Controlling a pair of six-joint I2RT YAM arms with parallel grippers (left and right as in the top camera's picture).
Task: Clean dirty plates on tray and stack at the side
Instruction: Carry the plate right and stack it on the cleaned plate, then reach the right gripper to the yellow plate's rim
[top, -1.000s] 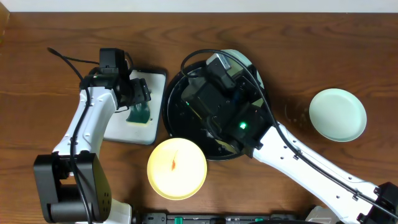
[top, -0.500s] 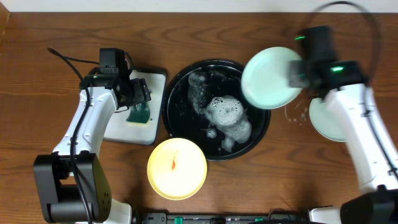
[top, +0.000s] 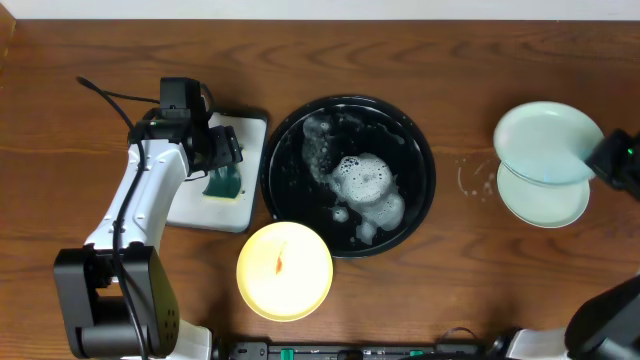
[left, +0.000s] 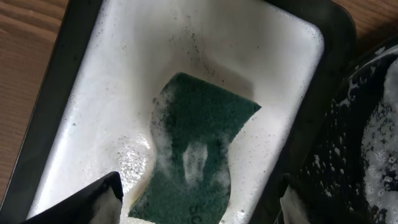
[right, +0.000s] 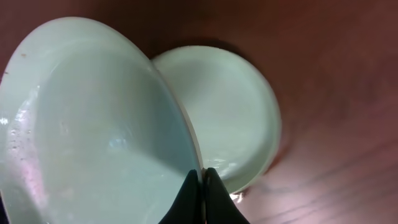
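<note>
My right gripper (top: 600, 158) (right: 202, 180) is shut on the rim of a mint-green plate (top: 545, 143) (right: 93, 124) and holds it over the second mint-green plate (top: 545, 200) (right: 230, 106), which lies on the table at the right. The pale yellow plate (top: 285, 270) with a red-orange smear lies in front of the black tray (top: 420, 150), which holds soap foam. My left gripper (top: 222, 160) (left: 199, 205) is open above a green sponge (top: 224, 185) (left: 199, 149).
The sponge lies in a white, dark-rimmed rectangular tray (top: 240, 130) (left: 112, 93) with suds, left of the black tray. Water drops mark the wood (top: 475, 180) between the black tray and the right plates.
My right arm has carried the mint-green plate from the black tray to the right, over the other mint-green plate. The left arm has not moved.
</note>
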